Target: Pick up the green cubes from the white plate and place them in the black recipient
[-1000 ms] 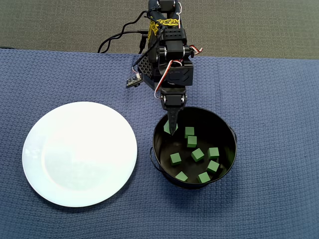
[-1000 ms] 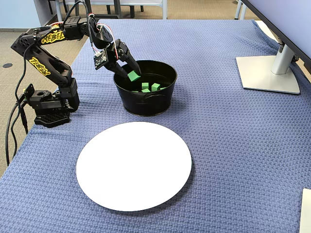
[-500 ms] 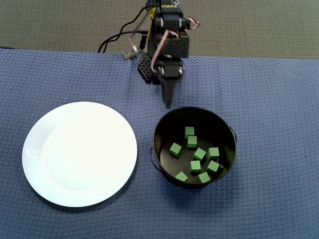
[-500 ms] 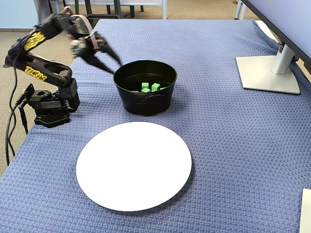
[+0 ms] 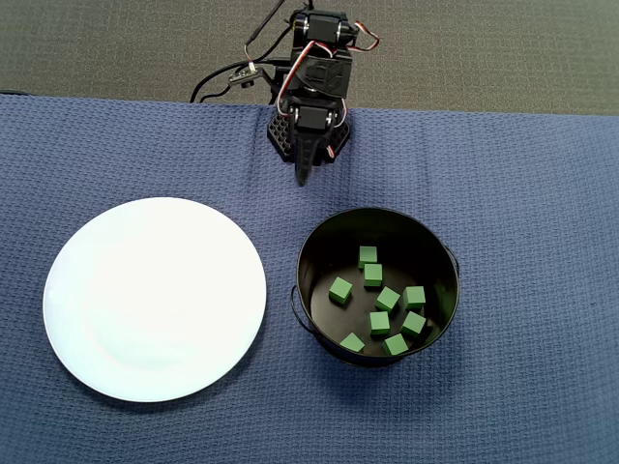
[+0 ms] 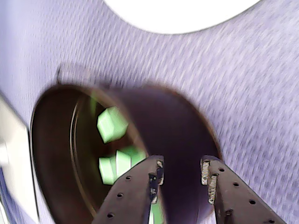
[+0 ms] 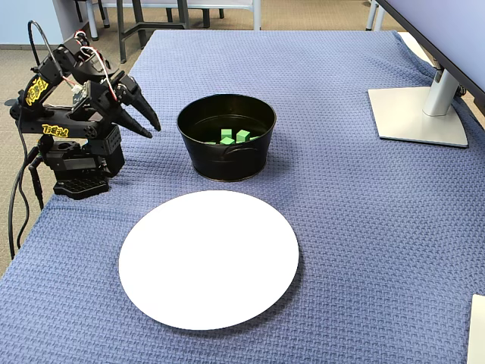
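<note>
Several green cubes [image 5: 386, 298] lie on the floor of the black recipient [image 5: 299, 277]; the fixed view shows a few of the cubes [image 7: 235, 136] over the recipient's wall [image 7: 227, 163]. The white plate [image 5: 155, 300] is bare in the overhead view and in the fixed view, where the plate [image 7: 208, 258] lies nearest the camera. My gripper [image 5: 306, 174] hangs folded back near the arm's base, outside the recipient's rim, open and empty. In the fixed view the gripper [image 7: 152, 130] points at the recipient from the left. The wrist view shows my gripper [image 6: 182, 170] before the recipient [image 6: 177, 130], cubes [image 6: 111, 123] inside.
The arm's base [image 7: 76, 163] stands at the edge of the blue cloth [image 5: 522, 193], with cables [image 5: 218, 82] trailing off behind it. A monitor stand [image 7: 417, 114] sits at the far right in the fixed view.
A second ago my gripper held a green cube over the recipient. It has let the cube fall in and drawn back toward the arm's base, open.
</note>
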`<state>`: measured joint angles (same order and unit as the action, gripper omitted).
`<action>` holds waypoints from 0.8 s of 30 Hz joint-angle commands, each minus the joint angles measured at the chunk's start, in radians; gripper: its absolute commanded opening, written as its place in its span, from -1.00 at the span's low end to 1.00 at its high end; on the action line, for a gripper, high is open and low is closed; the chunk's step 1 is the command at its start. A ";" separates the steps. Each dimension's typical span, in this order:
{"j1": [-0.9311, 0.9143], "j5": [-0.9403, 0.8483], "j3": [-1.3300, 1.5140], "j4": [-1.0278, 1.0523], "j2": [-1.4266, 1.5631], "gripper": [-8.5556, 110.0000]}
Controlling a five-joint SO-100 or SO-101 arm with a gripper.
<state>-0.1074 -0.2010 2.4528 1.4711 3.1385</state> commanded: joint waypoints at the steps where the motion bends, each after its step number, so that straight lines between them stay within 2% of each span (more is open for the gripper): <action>1: -0.035 -0.015 0.040 -0.006 0.011 -0.86; 9: -0.064 -0.028 0.089 -0.009 0.012 -0.86; 17: -0.098 -0.012 0.161 -0.115 -0.115 -0.86; 24: -0.121 0.009 0.232 -0.140 -0.095 -0.86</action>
<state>-0.1994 -0.2056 2.6783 1.3606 3.0588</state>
